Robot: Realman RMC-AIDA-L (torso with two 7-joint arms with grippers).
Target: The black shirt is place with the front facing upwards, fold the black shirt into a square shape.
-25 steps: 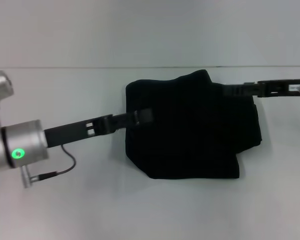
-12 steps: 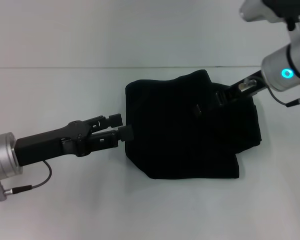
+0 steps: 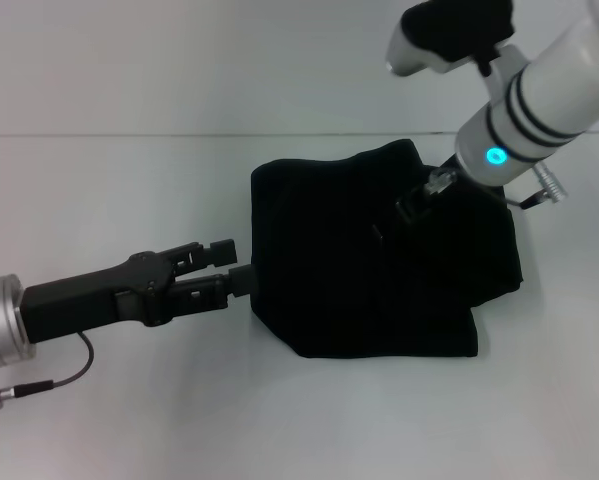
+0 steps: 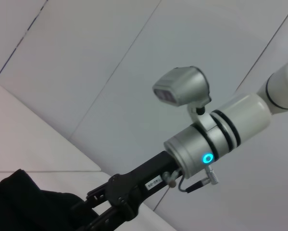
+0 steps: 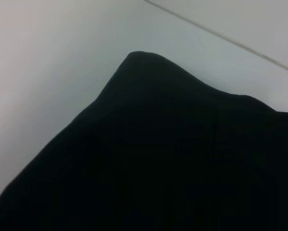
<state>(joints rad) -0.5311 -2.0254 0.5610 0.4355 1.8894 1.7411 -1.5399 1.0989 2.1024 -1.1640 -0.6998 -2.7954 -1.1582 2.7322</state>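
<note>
The black shirt (image 3: 379, 280) lies folded in a rough, lumpy square on the white table in the head view; no lettering shows. My left gripper (image 3: 233, 263) stands open just off the shirt's left edge, with nothing between its fingers. My right gripper (image 3: 394, 215) hangs over the shirt's upper right part, its dark fingers lost against the cloth. The left wrist view shows the right arm's gripper (image 4: 103, 209) beside a fold of the shirt (image 4: 23, 202). In the right wrist view the shirt (image 5: 172, 154) fills most of the picture, one corner humped up.
The white table (image 3: 129, 400) runs around the shirt on all sides, and its back edge meets another white tabletop (image 3: 229, 60). A cable (image 3: 69, 365) loops under my left wrist.
My left gripper has pulled back off the shirt toward the lower left. My right arm has swung in over the shirt's upper right. The shirt keeps its shape.
</note>
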